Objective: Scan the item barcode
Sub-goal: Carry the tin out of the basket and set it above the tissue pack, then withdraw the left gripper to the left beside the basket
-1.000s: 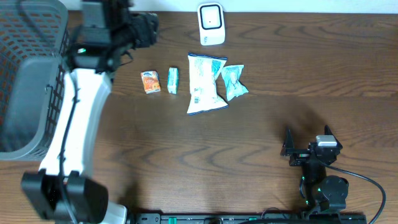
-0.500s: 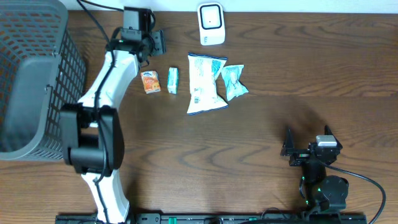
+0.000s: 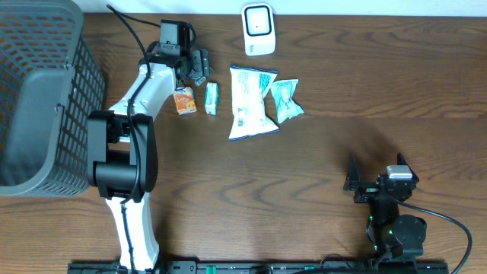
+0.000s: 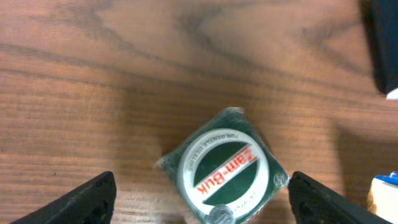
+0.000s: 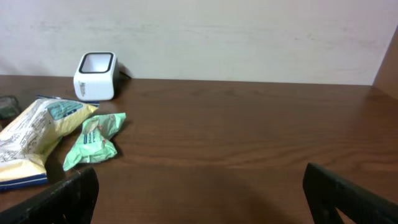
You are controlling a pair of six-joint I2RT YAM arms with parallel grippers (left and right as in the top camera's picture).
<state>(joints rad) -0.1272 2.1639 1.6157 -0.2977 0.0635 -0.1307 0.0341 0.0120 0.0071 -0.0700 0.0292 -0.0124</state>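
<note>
Left gripper [image 3: 199,68] hangs with jaws spread wide at the upper left-centre of the overhead frame, grasping nothing, and hides the green Zam-Buk tin [image 4: 222,169] from that view. Its wrist camera shows the tin lid-up on the table [image 4: 124,74] between the fingertips [image 4: 87,200], clear of both, its lower edge meeting the frame's bottom. Right gripper [image 3: 378,183] rests open at lower right, well apart from the white scanner [image 3: 259,29].
</note>
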